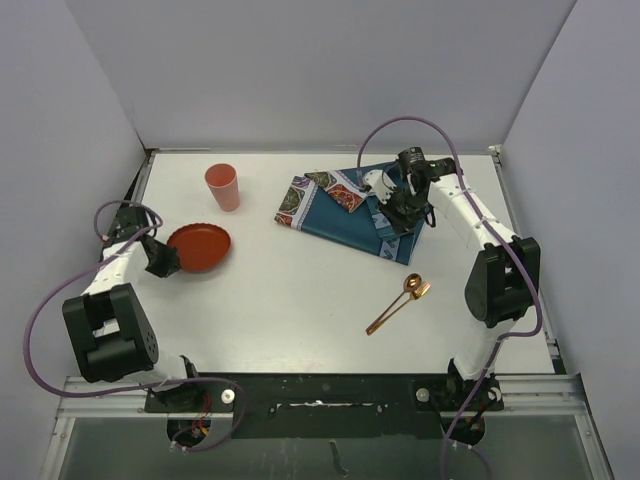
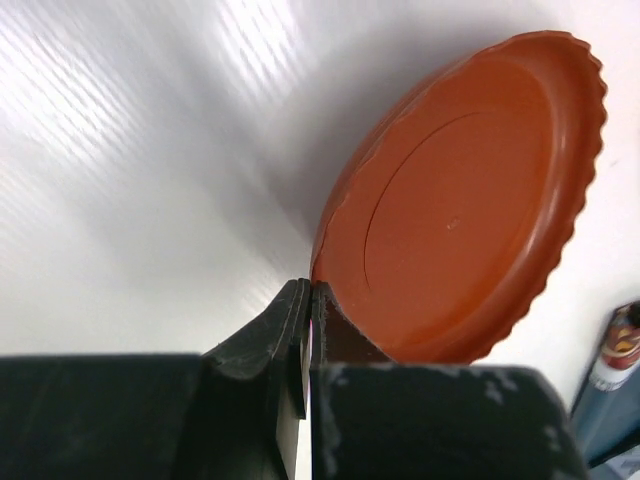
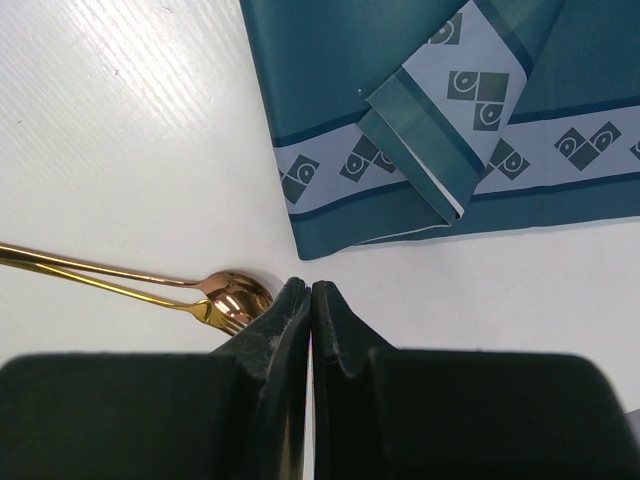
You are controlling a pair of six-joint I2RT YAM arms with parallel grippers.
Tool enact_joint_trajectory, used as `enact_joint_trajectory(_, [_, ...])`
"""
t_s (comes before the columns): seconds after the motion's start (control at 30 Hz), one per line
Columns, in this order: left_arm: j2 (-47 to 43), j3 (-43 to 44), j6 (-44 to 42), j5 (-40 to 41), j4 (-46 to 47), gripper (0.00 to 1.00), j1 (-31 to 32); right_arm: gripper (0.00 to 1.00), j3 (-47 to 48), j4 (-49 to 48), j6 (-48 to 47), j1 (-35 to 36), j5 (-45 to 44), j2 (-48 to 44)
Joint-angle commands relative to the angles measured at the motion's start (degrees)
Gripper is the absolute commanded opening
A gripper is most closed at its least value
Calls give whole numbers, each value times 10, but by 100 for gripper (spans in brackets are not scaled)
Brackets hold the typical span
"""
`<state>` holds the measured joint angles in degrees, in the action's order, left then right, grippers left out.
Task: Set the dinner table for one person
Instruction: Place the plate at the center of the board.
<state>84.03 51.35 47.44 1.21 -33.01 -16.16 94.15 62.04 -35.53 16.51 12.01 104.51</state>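
Pinching the left rim of the red plate (image 1: pixel 200 246), the left gripper (image 2: pixel 308 292) is clamped tight at the left side of the dinner table (image 1: pixel 300 290) — the white top that runs under everything in the scene. Right gripper (image 3: pixel 311 290) has its jaws pressed together on nothing, by the teal placemat (image 1: pixel 335 225) at far right — gold spoon and fork (image 1: pixel 398 304) lie nearer, pink cup (image 1: pixel 222 187) far left.

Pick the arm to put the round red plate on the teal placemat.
Left: the left claw sits at the rim of the round red plate; the right claw is over the teal placemat.
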Motion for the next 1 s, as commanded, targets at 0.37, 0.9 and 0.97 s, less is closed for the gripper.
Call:
enact_joint_trajectory(0.37, [35, -1, 44, -31, 116, 97, -50, 29, -4, -59, 15, -4, -45, -25])
enact_joint_trajectory(0.9, [-71, 90, -21, 2, 123, 98, 280, 27, 33, -201, 51, -15, -112, 71])
enact_joint_trajectory(0.97, [37, 168, -48, -22, 133, 98, 316, 26, 67, -179, 58, -18, -100, 99])
